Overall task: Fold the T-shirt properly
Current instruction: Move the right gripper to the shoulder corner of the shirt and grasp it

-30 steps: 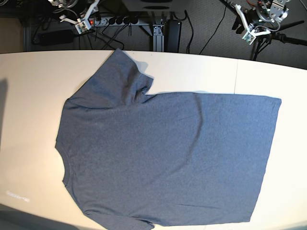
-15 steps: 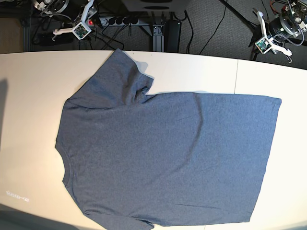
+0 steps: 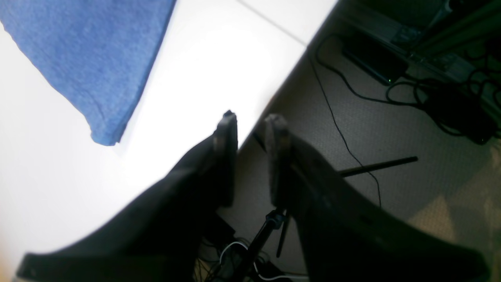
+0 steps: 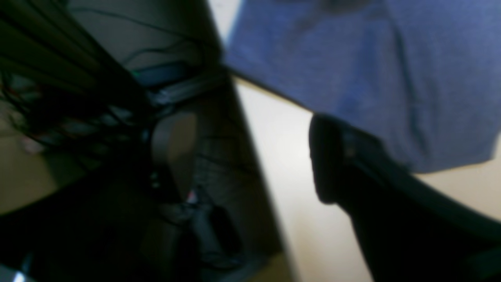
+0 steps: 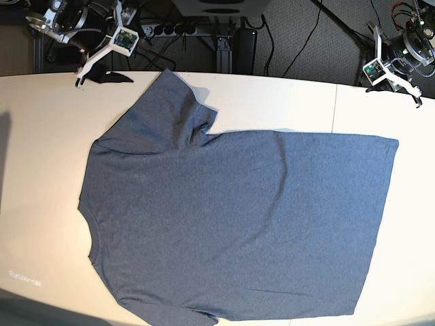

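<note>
The T-shirt (image 5: pixel 231 224) lies spread flat on the white table (image 5: pixel 41 170), plain side up, occupying most of the surface; the neck edge faces the left side of the base view, the hem faces the right side, and one short sleeve points toward the far table edge. The right gripper (image 5: pixel 81 75) hangs over the far left corner of the table, beside the tip of that sleeve and apart from it; in the right wrist view its two fingers stand wide apart, one finger (image 4: pixel 332 156) lying over the table with the sleeve edge of the T-shirt (image 4: pixel 372 70) just beyond it, the other over the floor; nothing is held between them. The left gripper (image 5: pixel 416 95) hangs at the far right table edge, clear of the hem corner; in the left wrist view the left gripper (image 3: pixel 250 121) shows a narrow gap between its fingers, partly open, gripping nothing; the hem corner of the T-shirt (image 3: pixel 90 58) lies on the table off to the side of the fingertips, not touching them. Cables and a power strip (image 5: pixel 163 30) lie on the floor behind the table.
</note>
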Robot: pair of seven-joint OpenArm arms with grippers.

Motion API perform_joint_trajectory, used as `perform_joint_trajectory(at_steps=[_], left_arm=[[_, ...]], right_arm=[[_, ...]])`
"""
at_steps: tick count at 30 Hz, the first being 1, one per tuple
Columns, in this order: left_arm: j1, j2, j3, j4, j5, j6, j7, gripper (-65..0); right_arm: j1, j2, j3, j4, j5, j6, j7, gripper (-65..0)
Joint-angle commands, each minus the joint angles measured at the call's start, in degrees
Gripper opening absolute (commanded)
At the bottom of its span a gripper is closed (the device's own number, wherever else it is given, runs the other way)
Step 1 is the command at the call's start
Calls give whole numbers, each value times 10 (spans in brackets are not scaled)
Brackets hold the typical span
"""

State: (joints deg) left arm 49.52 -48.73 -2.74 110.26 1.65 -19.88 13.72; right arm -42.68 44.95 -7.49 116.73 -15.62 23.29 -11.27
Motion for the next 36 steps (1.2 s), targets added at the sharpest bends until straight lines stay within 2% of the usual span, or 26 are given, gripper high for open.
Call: perform_joint_trajectory(at_steps=[1, 7, 12, 20, 36], left_arm=[[2, -8, -5, 8, -1, 13, -6, -484], [2, -8, -5, 8, -1, 13, -9, -484], [2, -8, -5, 8, -1, 13, -9, -484], [2, -8, -5, 8, -1, 13, -9, -484], [2, -8, -5, 8, -1, 13, -15, -484]], right_arm=[[11, 18, 3, 8, -3, 7, 10, -205], [86, 64, -17, -2, -5, 7, 10, -205], [143, 86, -61, -31, -13, 7, 10, -205], [175, 87, -118, -62, -42, 7, 10, -205], [175, 87, -125, -66, -41, 7, 36, -205]])
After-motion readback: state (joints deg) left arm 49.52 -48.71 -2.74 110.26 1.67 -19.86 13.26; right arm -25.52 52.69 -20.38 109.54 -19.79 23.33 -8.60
